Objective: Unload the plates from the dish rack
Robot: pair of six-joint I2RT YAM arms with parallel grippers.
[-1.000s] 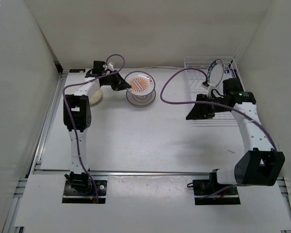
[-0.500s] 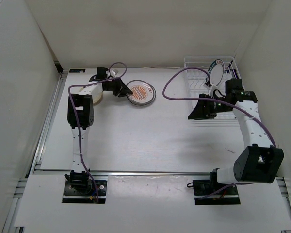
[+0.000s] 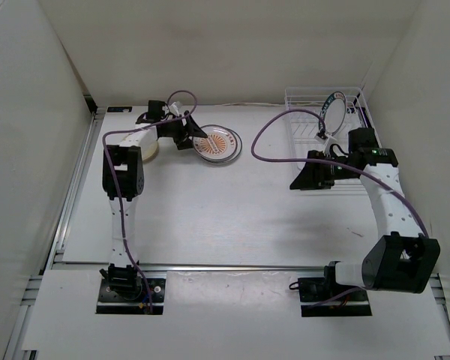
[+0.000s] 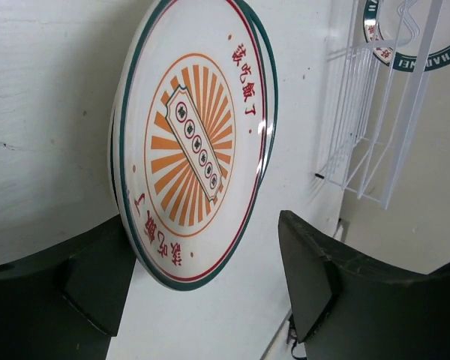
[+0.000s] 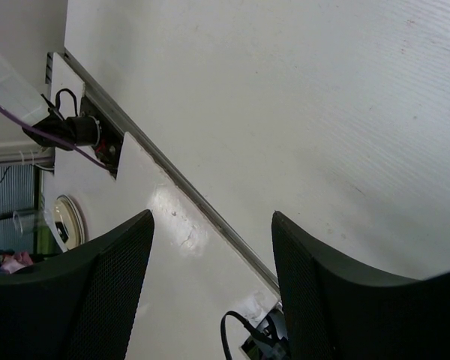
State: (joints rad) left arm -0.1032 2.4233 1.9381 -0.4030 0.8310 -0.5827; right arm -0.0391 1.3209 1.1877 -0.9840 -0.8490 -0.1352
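The orange-centred plate (image 3: pixel 218 142) lies flat on top of another plate at the back of the table, left of centre. In the left wrist view the orange-centred plate (image 4: pixel 195 142) shows a second rim just under it. My left gripper (image 3: pixel 197 139) (image 4: pixel 202 292) stands open at this stack's left edge, its jaws wide on either side of the rim. A small tan plate (image 3: pixel 149 148) lies further left, partly under the left arm. The white wire dish rack (image 3: pixel 309 101) (image 4: pixel 367 142) stands at the back right with one dark-rimmed plate (image 3: pixel 332 111) (image 4: pixel 405 52) upright in it. My right gripper (image 3: pixel 298 180) (image 5: pixel 210 262) hangs open and empty just in front of the rack.
Purple cables loop from both wrists, the right one (image 3: pixel 266 139) arching over the table between the plates and the rack. White walls close in the left, back and right sides. A metal rail (image 3: pixel 232 266) runs along the table's near edge.
My left gripper lowered the tilted orange-centred plate flat onto the plate below and then opened off it. The right arm shifted only slightly.
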